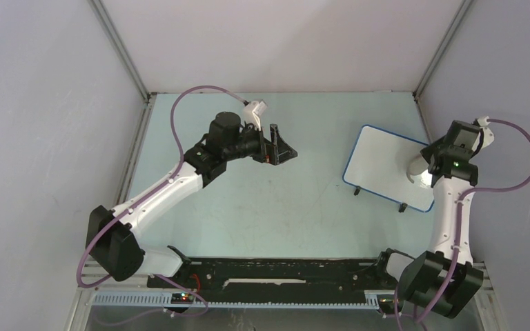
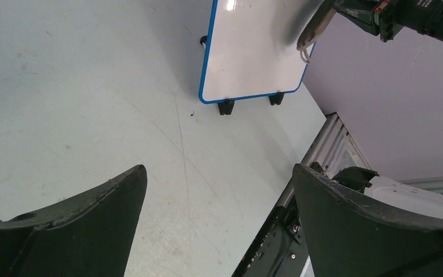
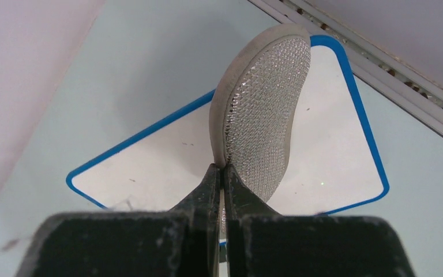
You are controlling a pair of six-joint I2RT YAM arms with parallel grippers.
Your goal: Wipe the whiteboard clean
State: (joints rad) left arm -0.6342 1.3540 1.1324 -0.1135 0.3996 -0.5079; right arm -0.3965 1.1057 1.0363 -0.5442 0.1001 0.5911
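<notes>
The whiteboard, white with a blue rim and small black feet, lies at the right of the table; it also shows in the left wrist view and the right wrist view. Its surface looks blank apart from tiny specks. My right gripper is shut on the edge of a grey-beige oval sponge pad with a silvery mesh face, held over the board's right part. My left gripper is open and empty above the table's middle, well left of the board.
Grey-violet walls enclose the table on three sides, with metal rails along their base. The right wall stands close to the board and the right arm. A black rail with cables runs along the near edge.
</notes>
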